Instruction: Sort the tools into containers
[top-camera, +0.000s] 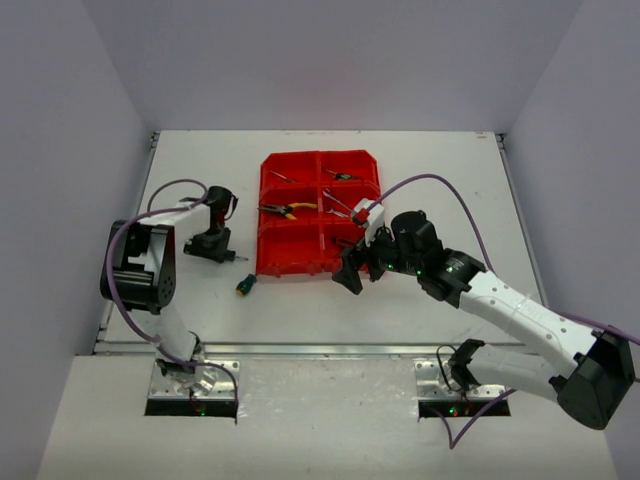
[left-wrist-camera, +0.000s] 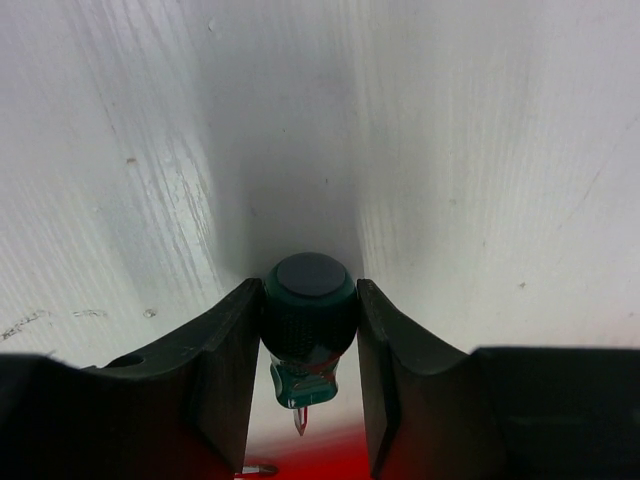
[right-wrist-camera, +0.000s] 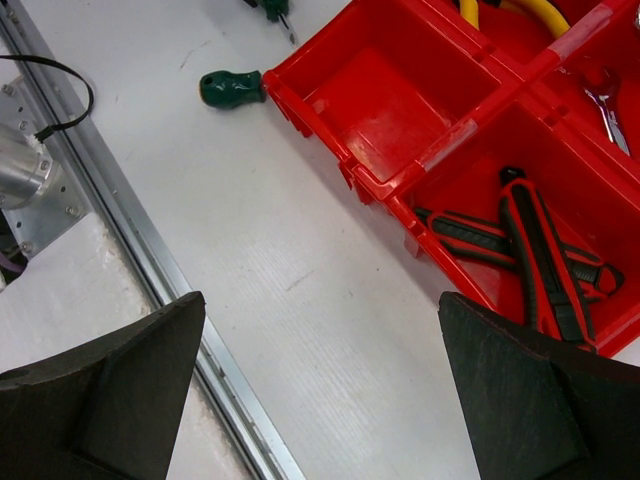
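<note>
Our left hand is clamped on the green/black screwdriver, a finger pressing each side of its handle. The butt faces the wrist and the long axis runs straight out from the hand, tip toward the red bin. Our right hand gapes wide and holds nothing above the counter. Just beyond it, red/black utility knives lie in the bin's nearest compartment.

Beside the near left corner of the bin we see a screwdriver; further left, a second screwdriver in the left gripper; utility knives in the bin's near right compartment.
</note>
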